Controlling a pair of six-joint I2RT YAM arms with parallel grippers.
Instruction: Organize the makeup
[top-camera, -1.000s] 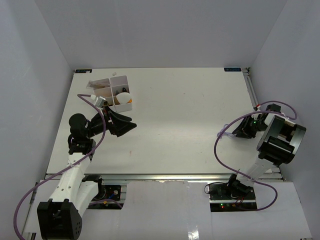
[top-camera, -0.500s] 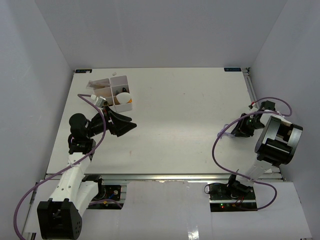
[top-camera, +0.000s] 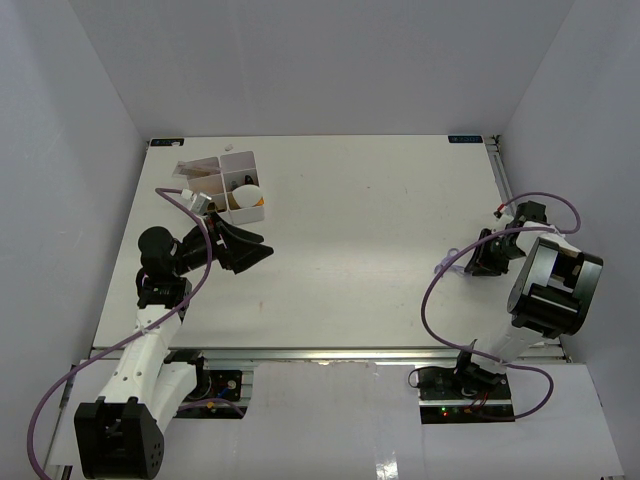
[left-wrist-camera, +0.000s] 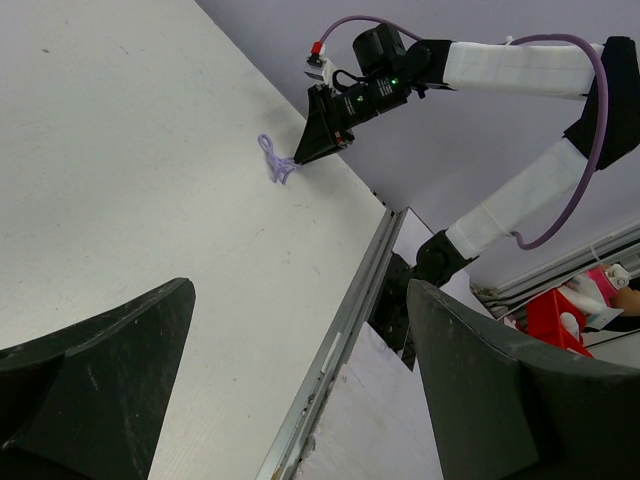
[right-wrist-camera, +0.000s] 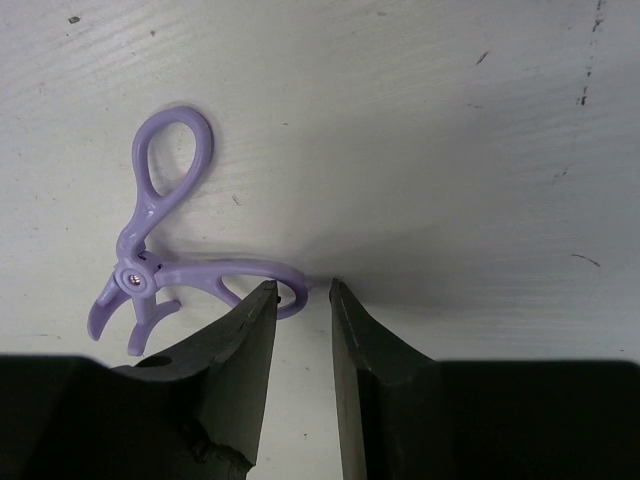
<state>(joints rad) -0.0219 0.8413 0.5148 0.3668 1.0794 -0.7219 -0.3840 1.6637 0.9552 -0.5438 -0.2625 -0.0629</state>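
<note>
**A:** How far along is the sorting?

**B:** Nearly finished, I'd judge. The white compartmented box already holds a beige egg-shaped sponge and an orange tube. There are dark bits in the other cells, too small to name. Clear flat packets lie at the box's left side, though I cannot tell whether they are inside it or just beside it.

**A:** What's left out?

**B:** One lilac plastic eyelash curler with looped handles. It lies flat on the white table, well apart from the box, far to its right and somewhat nearer the arm bases.

**A:** And the pincers?

**B:** The right gripper is down at the curler. Its jaws are narrowly parted, with the end of one handle loop between them. Bare table shows between the loop and one finger, so I judge nothing is pinched yet. The left gripper hangs just on the near side of the box, spread wide and holding nothing.

**A:** So what remains?

**B:** Closing on that loop, carrying the curler across to the box, and dropping it into a cell.
</note>
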